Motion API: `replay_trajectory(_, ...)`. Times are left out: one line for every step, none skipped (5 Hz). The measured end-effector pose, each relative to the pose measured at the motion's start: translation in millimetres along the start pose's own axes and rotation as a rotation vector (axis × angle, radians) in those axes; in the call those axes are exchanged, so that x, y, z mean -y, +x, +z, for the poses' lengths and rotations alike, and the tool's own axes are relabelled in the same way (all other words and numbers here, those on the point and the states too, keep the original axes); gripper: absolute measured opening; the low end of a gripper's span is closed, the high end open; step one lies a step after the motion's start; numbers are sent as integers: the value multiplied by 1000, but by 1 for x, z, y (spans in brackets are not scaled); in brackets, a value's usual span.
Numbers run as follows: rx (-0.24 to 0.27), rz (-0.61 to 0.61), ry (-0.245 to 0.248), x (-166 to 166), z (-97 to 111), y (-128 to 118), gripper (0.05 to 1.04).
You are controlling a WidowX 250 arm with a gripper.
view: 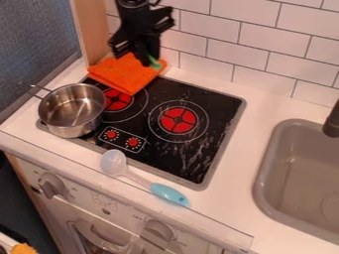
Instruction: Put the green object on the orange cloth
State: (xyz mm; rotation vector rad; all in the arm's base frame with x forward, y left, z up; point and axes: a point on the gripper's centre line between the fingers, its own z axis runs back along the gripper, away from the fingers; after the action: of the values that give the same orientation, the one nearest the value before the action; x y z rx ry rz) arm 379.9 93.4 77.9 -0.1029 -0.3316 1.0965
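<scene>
A smooth, glossy white bench carries everything, backed by a wall of white rectangular tiles in staggered rows. Below its front edge is a toy oven front with two round grey knobs and small printed marks. Set into the bench is a black, glossy, grey-rimmed stove, scuffed at the right; two red burner discs show, and two small red dials. Near the bench's right edge is one rounded, matte grey sink. The black pincer hangs over the stove's upper-left corner; I cannot tell whether it is spread or pressed together. One round, shiny steel pot sits at the stove's left edge. One folded orange cloth lies across the stove's upper-left corner. One spoon with a whitish bowl and pale blue grip lies along the lower edge. One small green object is at the pincer's tip, above or on the cloth's right part; which, I cannot tell.
</scene>
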Motion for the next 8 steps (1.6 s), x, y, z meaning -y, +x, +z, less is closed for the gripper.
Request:
replay_trajectory(5,18,21,-2,-13,21,168)
replay_trajectory(-11,13,57,-5,-36,32,168)
replay_trajectory(-30,12,75,-8,-52,35,168)
replay_trajectory(-61,-3,92,-12,-66,29,207)
replay_trajectory(-76,-10,79,-9,-65,28,453)
replay_trajectory(-85,-26,72,-9,-66,26,768)
replay_trajectory(-89,-25,66,-10,-65,22,993)
replay_trajectory(-98,-31,58,-9,-58,20,1001)
